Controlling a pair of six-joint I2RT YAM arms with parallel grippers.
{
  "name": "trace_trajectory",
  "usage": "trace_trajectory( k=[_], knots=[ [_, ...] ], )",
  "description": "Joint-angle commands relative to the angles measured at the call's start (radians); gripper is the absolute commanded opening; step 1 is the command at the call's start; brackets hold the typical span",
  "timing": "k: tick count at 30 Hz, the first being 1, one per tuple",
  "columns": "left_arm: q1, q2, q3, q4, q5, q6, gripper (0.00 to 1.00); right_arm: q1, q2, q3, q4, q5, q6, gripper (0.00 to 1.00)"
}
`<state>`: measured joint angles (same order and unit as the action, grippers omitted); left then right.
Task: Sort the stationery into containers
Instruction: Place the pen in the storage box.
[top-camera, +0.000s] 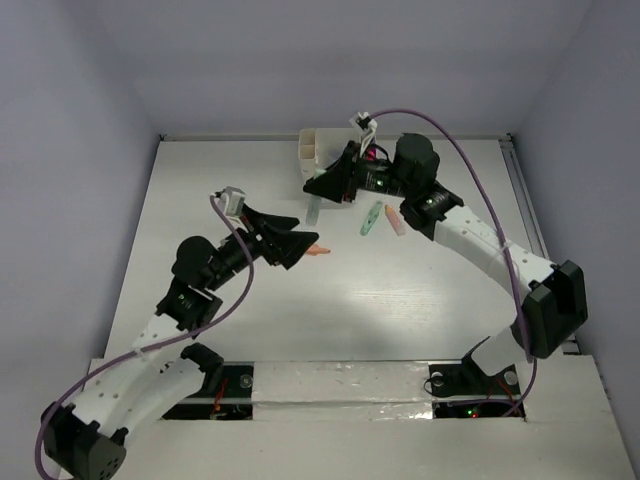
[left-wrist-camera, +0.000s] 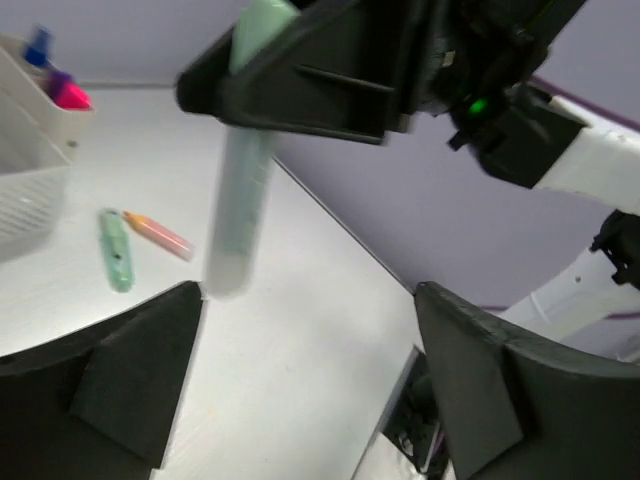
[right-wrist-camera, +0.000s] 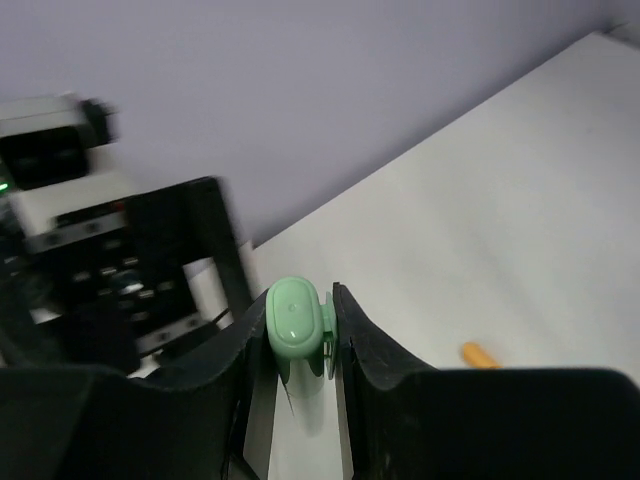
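right wrist: right gripper closed on mint green marker, seen end-on | left wrist: marker's full length hanging near-upright; left gripper wide apart, empty | top: marker near white organizer

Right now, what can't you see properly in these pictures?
- Top view: the right gripper covers much of the white organizer, so what is inside is hidden.
- Left wrist view: the organizer is cut off by the left edge, and the mint marker held in the right gripper is blurred.
- Right wrist view: only one end of the orange marker shows. The rest is behind the gripper's finger.
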<state>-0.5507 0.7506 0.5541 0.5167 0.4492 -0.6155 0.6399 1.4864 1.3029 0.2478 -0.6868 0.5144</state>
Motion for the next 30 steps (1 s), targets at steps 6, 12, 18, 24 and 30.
trace_trajectory(
  k=[6,12,18,24,30],
  knots=[
    [-0.003,-0.207,0.210,-0.567,-0.360,0.290,0.99,-0.143,0.294,0.289,0.090,0.111,0.046,0.00],
    [-0.003,-0.151,0.270,-0.589,-0.509,0.430,0.99,-0.161,0.579,0.570,0.051,0.295,-0.042,0.00],
    [0.084,-0.088,0.215,-0.569,-0.419,0.462,0.99,-0.161,0.871,0.984,-0.057,0.487,-0.184,0.00],
    [0.126,-0.066,0.213,-0.558,-0.376,0.461,0.99,-0.161,1.031,1.213,-0.107,0.561,-0.272,0.00],
    [0.155,-0.047,0.208,-0.552,-0.351,0.458,0.99,-0.161,1.066,1.197,-0.070,0.575,-0.315,0.00]
  ],
)
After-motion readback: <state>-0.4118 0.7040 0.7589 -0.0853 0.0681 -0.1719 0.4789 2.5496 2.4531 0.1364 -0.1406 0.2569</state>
